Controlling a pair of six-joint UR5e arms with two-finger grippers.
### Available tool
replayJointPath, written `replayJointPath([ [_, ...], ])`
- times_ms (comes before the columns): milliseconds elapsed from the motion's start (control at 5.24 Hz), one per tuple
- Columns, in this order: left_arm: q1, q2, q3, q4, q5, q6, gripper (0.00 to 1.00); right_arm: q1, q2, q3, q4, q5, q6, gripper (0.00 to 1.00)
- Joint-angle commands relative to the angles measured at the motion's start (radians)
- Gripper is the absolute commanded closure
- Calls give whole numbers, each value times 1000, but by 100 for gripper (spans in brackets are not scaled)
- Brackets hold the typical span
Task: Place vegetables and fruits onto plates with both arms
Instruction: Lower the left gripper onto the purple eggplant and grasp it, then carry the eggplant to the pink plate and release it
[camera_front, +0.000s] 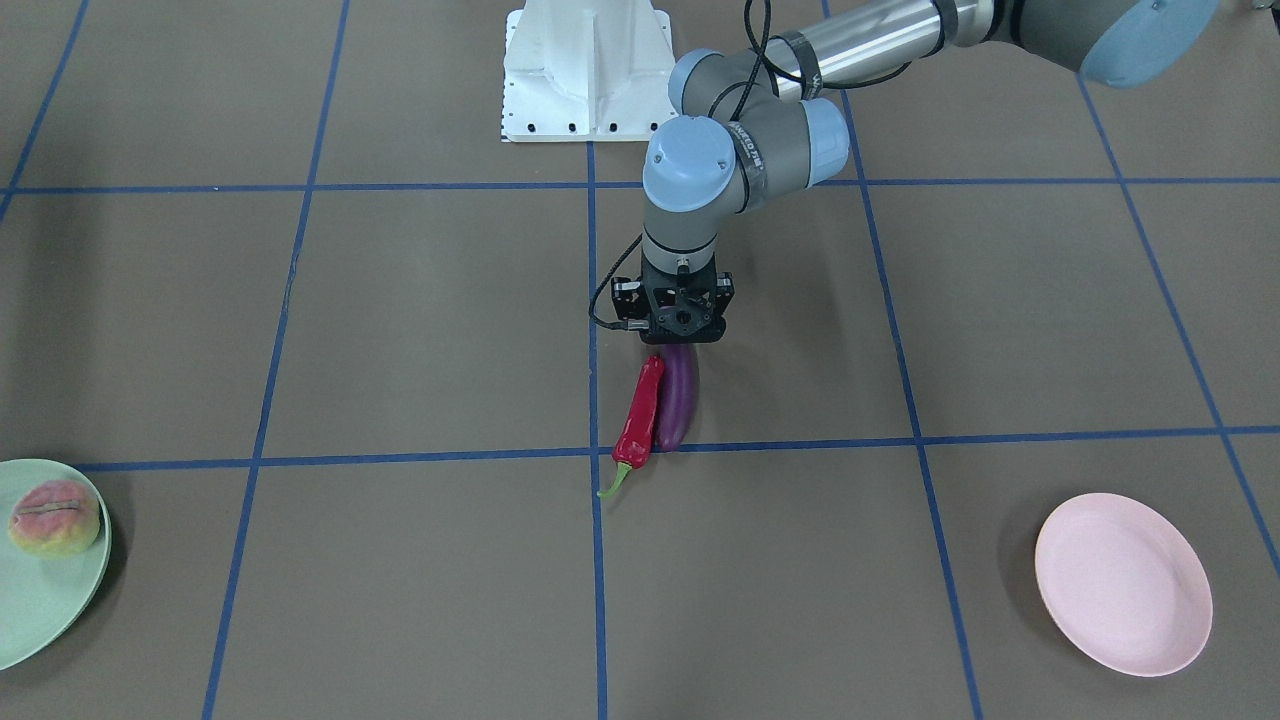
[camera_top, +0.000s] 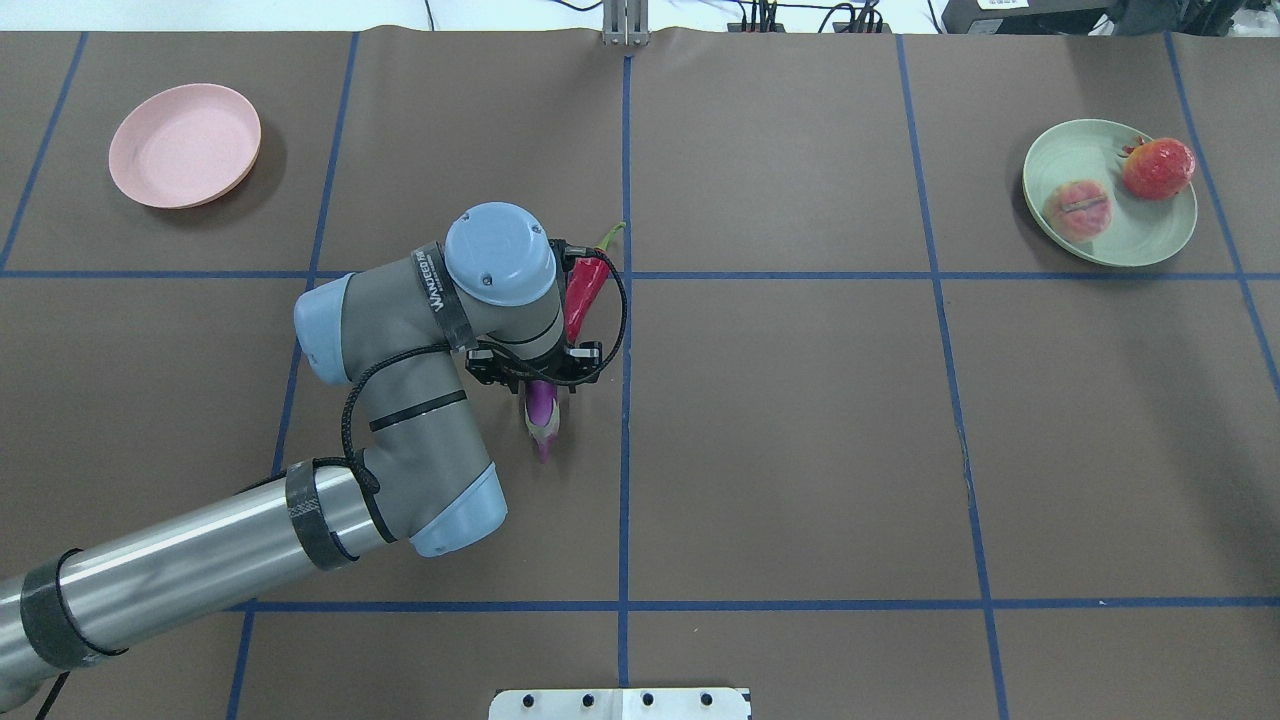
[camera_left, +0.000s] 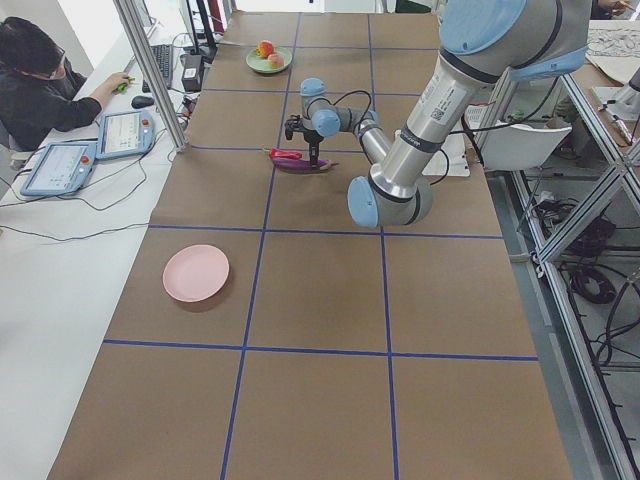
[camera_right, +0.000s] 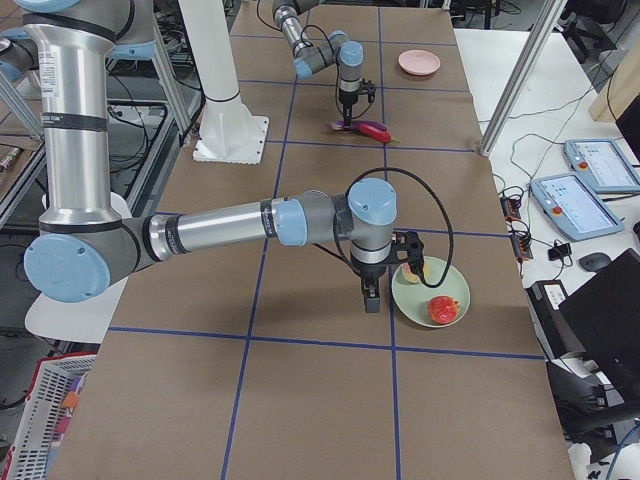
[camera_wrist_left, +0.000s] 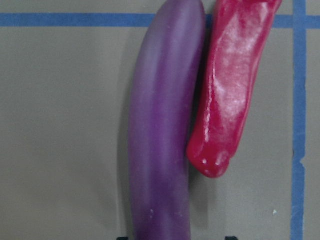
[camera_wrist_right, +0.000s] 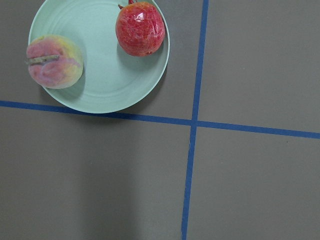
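The purple eggplant (camera_front: 677, 395) and the red chili (camera_front: 640, 415) lie side by side, touching, at the table's middle. My left gripper (camera_top: 541, 388) hangs straight down over the eggplant's cap end. In the left wrist view the eggplant (camera_wrist_left: 162, 130) runs between the two fingertips, which look spread, and the chili (camera_wrist_left: 232, 85) is beside it. The peach (camera_top: 1077, 208) and the pomegranate (camera_top: 1158, 168) rest on the green plate (camera_top: 1150, 240). The pink plate (camera_top: 185, 145) is bare. My right gripper (camera_right: 372, 295) shows only in the exterior right view, beside the green plate; it is open.
The white pedestal (camera_front: 585, 70) stands at the robot's side of the table. Blue tape lines grid the brown table. An operator (camera_left: 40, 85) sits at a side desk with tablets. A metal post (camera_right: 515, 80) stands at the table's far edge.
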Motion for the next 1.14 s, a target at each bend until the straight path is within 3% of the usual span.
replayJointPath([
  [0, 0, -1, 5, 2, 1, 0, 82, -2, 0, -1, 0, 0, 1, 0],
  [191, -8, 0, -1, 2, 45, 1, 100, -2, 0, -1, 2, 0, -1, 0],
  [382, -50, -1, -22, 46, 54, 29, 100, -2, 2, -1, 2, -1, -1, 0],
  [763, -234, 11, -194, 359, 45, 357, 100, -2, 5, -1, 2, -1, 1, 0],
  [954, -368, 38, -173, 353, -15, 462, 100, -3, 5, -1, 2, -1, 1, 0],
])
